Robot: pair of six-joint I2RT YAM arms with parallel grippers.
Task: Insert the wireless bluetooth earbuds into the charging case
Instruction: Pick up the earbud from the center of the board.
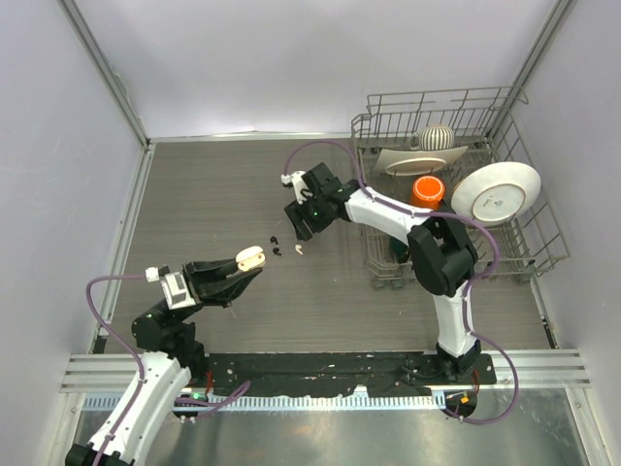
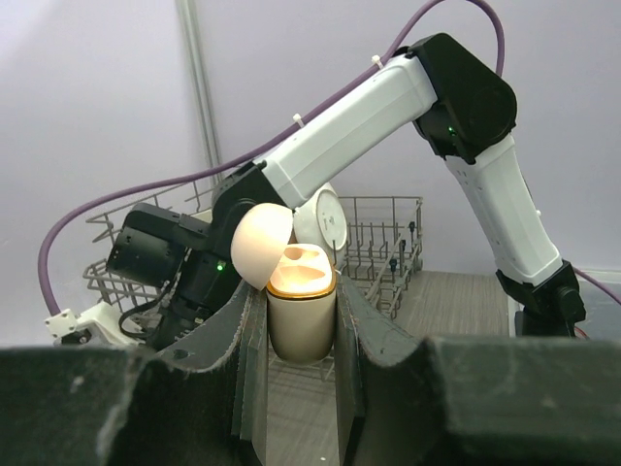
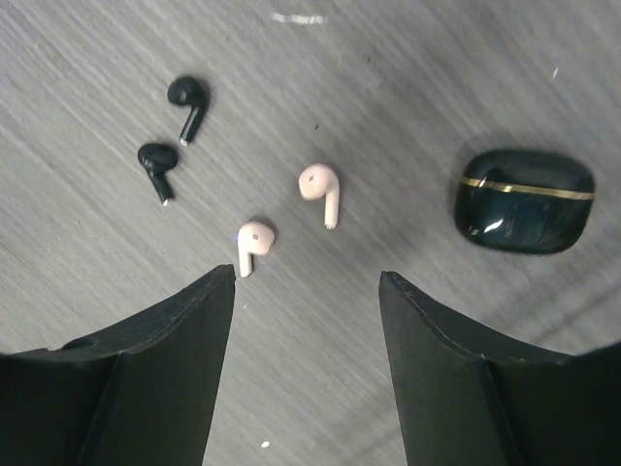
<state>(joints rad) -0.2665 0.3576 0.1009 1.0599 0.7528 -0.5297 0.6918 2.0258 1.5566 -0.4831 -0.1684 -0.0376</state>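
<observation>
My left gripper [image 1: 243, 266] is shut on a cream charging case [image 2: 301, 316], upright with its lid [image 2: 260, 243] flipped open; the case also shows in the top view [image 1: 250, 257], held above the table. Two white earbuds [image 3: 320, 186] [image 3: 254, 239] and two black earbuds [image 3: 187, 97] [image 3: 155, 160] lie loose on the table. A closed black case with a gold band [image 3: 524, 199] lies to their right. My right gripper [image 3: 306, 277] is open and empty above the table, just short of the white buds. The buds show in the top view as small specks [image 1: 279, 251].
A wire dish rack [image 1: 524, 243] stands at the right with a white plate [image 1: 495, 191], an orange cup [image 1: 427, 190] and a striped mug [image 1: 437, 137]. Grey walls close in the table at left, back and right.
</observation>
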